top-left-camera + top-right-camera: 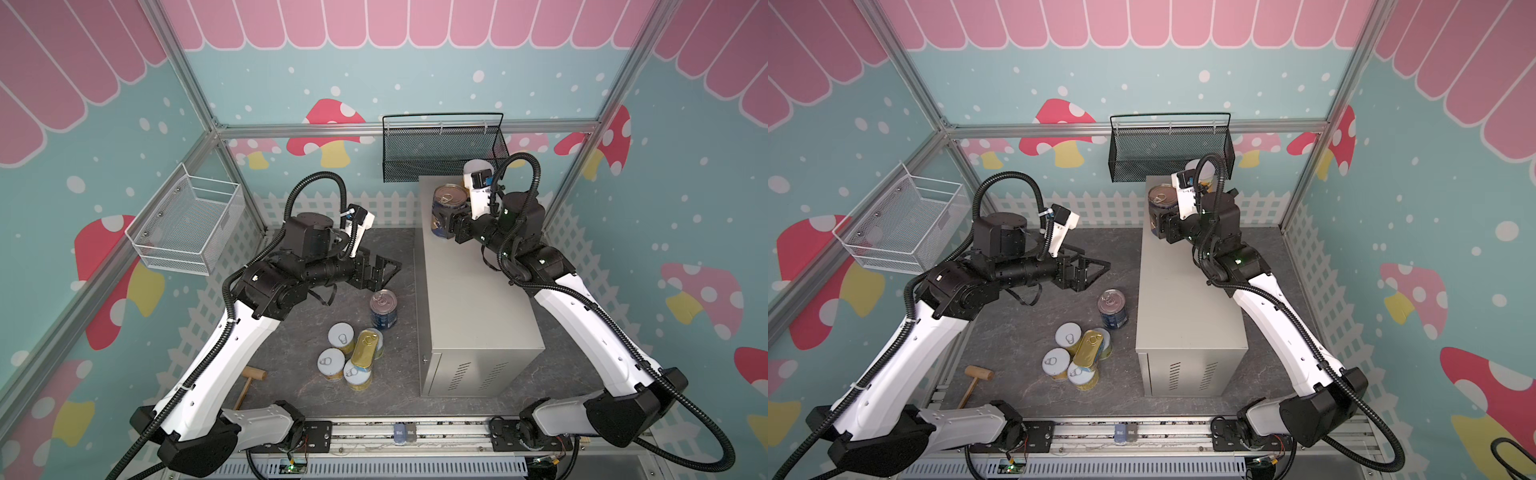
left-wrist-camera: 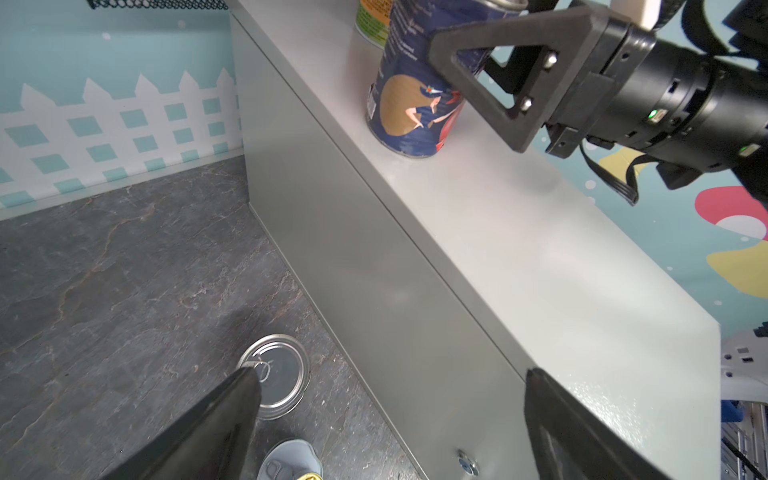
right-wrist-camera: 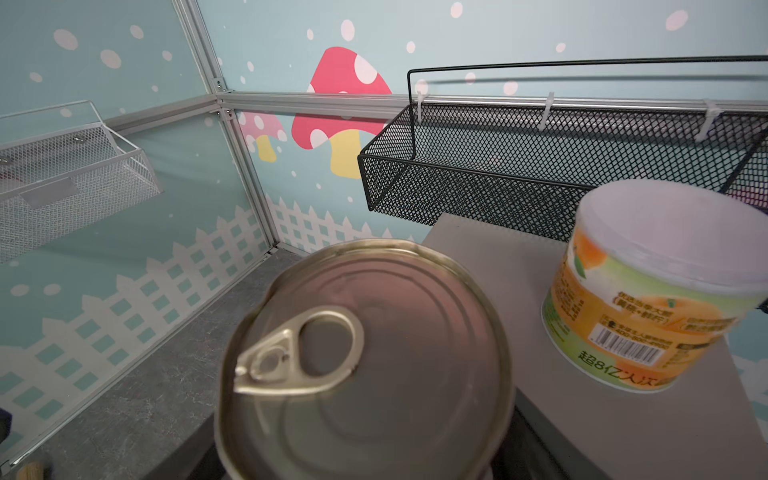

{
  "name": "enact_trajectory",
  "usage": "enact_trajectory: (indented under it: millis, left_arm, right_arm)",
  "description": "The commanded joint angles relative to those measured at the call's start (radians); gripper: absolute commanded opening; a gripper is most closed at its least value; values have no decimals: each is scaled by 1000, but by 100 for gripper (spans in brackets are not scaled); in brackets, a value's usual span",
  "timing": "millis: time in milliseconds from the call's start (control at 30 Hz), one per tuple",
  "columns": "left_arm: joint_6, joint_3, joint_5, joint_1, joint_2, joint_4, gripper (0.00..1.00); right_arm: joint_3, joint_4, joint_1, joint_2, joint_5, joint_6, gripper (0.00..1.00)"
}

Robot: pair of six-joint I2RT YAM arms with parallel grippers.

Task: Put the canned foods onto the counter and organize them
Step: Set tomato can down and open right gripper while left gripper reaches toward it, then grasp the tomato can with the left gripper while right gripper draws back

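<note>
Nearest, the mounting rail (image 1: pixel 365 434) carries both arm bases. Just beyond it on the dark desk (image 1: pixel 299 345) lie a wooden mallet (image 1: pixel 249 384) and a huddle of four yellow-labelled cans (image 1: pixel 331 362), with the flat gold tin (image 1: pixel 365 347) propped aslant on top of them. A second blue can (image 1: pixel 384 309) stands farther back, close to the grey cabinet (image 1: pixel 478 299).

Two tins are up on the cabinet's far end. The tall blue can (image 1: pixel 446 208) is near its left edge, and a yellow can (image 3: pixel 656 299) sits just beside it, to the right and farther back. The right fingers (image 2: pixel 480 97) bracket the tall blue can, which stands on its base; whether they are pressing it I cannot tell. The left fingers (image 2: pixel 208 436) gape wide and empty above the desk, near the second blue can.

I judge two risks. A dragging retreat could tip the tall blue can over the left edge or knock the yellow can. Lifting any of the yellow-labelled cans would likely send the gold tin sliding.
</note>
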Motion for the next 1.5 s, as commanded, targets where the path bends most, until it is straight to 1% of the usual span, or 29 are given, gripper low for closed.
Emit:
enact_trajectory:
  millis: [0,133,300,367,500,700,900,1100,1167,1300,1467]
  left_arm:
    - [25,32,-35,-21,17,59,99]
    - [30,42,-39,-35,44,102,99]
    - [37,44,-30,-51,86,175,99]
    - [37,54,-24,-56,108,194,99]
    - [56,104,-19,-78,164,204,99]
    - [85,184,-29,-95,261,220,97]
    - [123,273,-62,-126,342,225,93]
    - [174,351,-109,-144,414,241,91]
    - [183,368,-120,-145,432,254,91]
    - [196,420,-101,-146,480,267,89]
    - [201,507,-118,-145,546,264,84]
  right_arm:
    - [-35,138,-3,-49,-15,-2,77]
    - [-54,138,-3,-59,-23,-8,80]
    - [-88,147,-3,-104,-14,-20,93]
    - [-96,135,-4,-130,-9,-26,96]
    - [-123,62,-4,-222,-13,-35,99]
    - [-122,-175,-4,-358,-13,-51,99]
    - [-190,-315,-4,-504,-18,-51,99]
    - [-304,-359,-4,-613,-74,-74,99]
    - [-331,-378,-4,-630,-77,-66,99]
    - [-366,-415,-3,-662,-69,-60,99]
    - [-398,-424,-3,-705,-68,-63,99]
